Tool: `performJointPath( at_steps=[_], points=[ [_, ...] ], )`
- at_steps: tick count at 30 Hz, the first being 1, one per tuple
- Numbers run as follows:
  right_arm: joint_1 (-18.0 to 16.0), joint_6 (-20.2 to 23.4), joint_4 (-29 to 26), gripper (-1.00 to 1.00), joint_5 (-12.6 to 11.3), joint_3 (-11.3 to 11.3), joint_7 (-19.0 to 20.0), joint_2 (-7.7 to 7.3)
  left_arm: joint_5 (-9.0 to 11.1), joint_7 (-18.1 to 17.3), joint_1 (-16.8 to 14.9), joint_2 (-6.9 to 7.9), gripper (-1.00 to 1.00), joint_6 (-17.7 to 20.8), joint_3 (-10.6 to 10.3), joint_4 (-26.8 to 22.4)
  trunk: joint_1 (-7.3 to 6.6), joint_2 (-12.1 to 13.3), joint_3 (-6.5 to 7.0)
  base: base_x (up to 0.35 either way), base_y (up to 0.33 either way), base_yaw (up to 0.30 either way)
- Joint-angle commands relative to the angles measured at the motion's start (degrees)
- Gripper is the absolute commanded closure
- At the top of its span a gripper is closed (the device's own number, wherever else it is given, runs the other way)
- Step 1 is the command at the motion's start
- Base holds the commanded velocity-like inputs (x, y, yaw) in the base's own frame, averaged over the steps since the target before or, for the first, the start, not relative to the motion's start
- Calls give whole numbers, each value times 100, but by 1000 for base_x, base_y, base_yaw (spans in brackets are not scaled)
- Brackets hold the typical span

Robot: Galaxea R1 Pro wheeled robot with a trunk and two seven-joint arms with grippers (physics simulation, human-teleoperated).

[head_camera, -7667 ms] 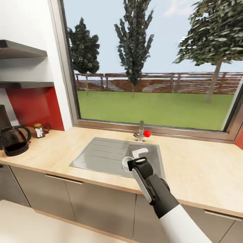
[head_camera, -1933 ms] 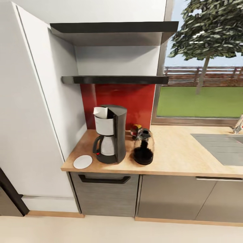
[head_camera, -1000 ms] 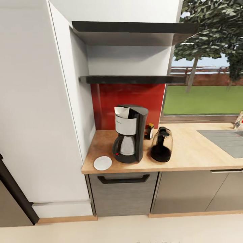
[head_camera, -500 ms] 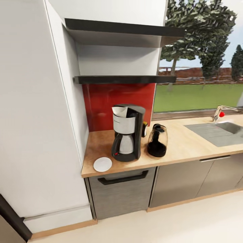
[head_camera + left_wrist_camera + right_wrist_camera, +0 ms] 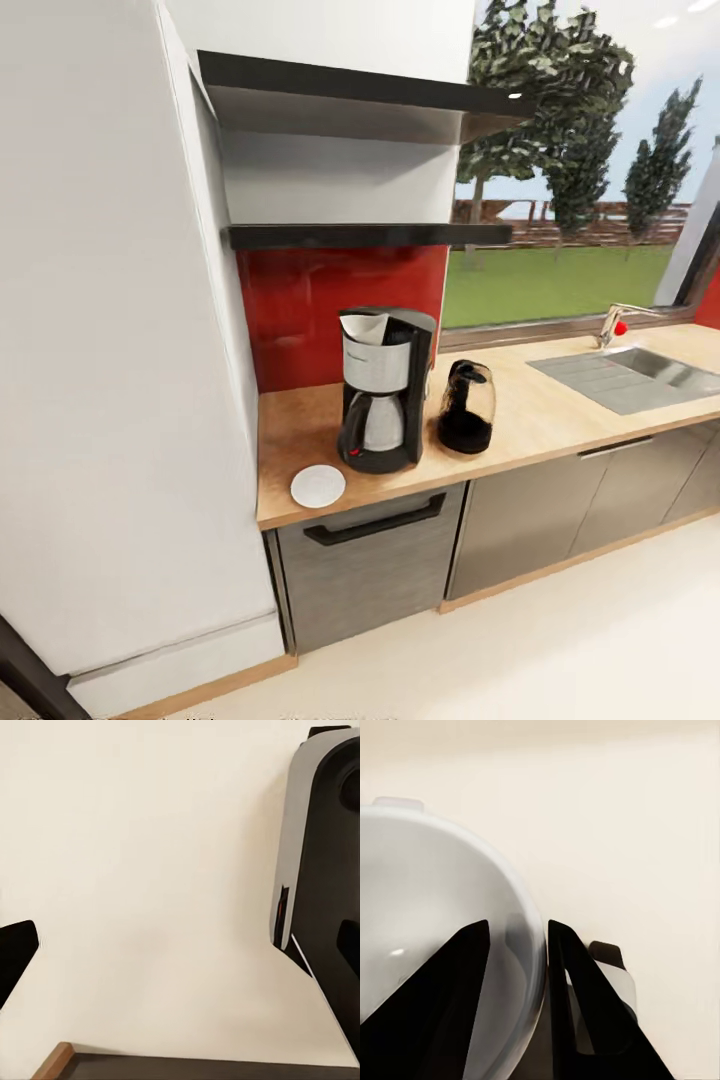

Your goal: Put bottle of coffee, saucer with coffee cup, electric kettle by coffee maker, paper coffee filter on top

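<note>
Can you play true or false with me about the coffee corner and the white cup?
1. The saucer has nothing on it. True.
2. The electric kettle stands on the lower black shelf. False: it stands on the countertop, beside the coffee maker.
3. A white paper coffee filter sits on top of the coffee maker. True.
4. The coffee cup is on the saucer. False: in the right wrist view the right gripper pinches its rim, one finger inside, one outside.
5. The saucer lies on the far side of the kettle from the coffee maker. False: it lies by the coffee maker's base, near the counter's front edge, on the side away from the kettle.
</note>
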Motion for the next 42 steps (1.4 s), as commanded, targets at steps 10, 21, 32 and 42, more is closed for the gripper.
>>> performJointPath(
  at_steps=[10, 21, 32, 42],
  points=[
    [-4, 38, -67, 100, -94, -26, 0, -58, -98, 0, 3, -20, -100, -42, 24, 18, 1, -9, -10, -64, 90, -2],
    [-12, 92, -1907, 100, -68, -107, -11, -204, -80, 5, 3, -14, -100, -40, 43, 18, 1, -9, -10, -71, 0, 0],
    [-13, 1141, -4464, 100, -31, -1661, -530, -396, -86, -2, 8, -8, -100, -40, 21, 18, 1, -9, -10, 0, 0, 0],
    [-56, 2886, -6658, 100, -58, -1790, -2442, -330, -111, -4, 5, -20, -100, -40, -16, 18, 1, -9, -10, 0, 0, 0]
  ],
)
